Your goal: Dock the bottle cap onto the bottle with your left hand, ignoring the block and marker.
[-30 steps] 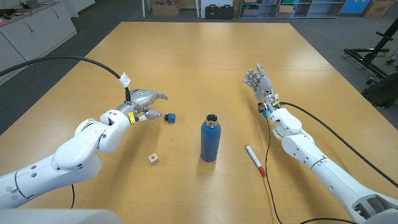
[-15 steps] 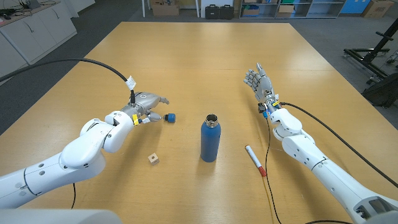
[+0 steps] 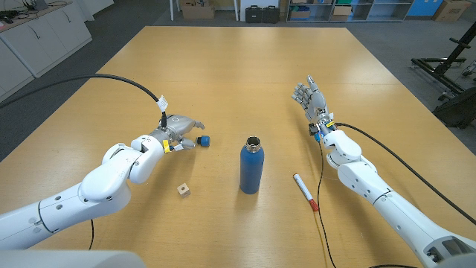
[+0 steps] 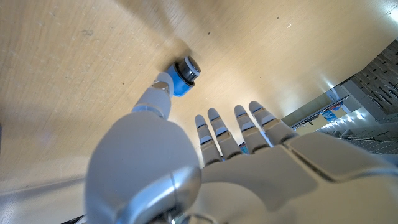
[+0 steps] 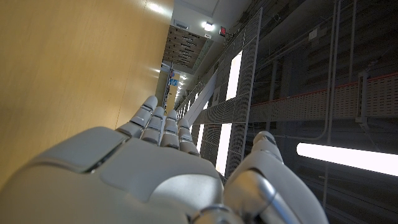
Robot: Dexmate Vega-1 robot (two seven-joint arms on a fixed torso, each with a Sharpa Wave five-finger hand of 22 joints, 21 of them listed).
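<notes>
A small blue bottle cap (image 3: pixel 204 140) lies on its side on the wooden table (image 3: pixel 238 67), left of the upright blue bottle (image 3: pixel 251 167), whose mouth is uncovered. My left hand (image 3: pixel 179 130) hovers just left of the cap with its fingers spread and nothing held. In the left wrist view one fingertip (image 4: pixel 160 87) reaches right up to the cap (image 4: pixel 183 76). My right hand (image 3: pixel 309 97) stands upright and open at the right, well away from the bottle; its straight fingers (image 5: pixel 152 121) show in the right wrist view.
A small wooden block (image 3: pixel 183 190) lies in front of my left forearm. A white marker with a red cap (image 3: pixel 306 192) lies right of the bottle, close to my right forearm. Black cables run along both arms.
My left hand has moved rightward toward the cap over the last second. The cap, bottle, block, marker and right hand have stayed put.
</notes>
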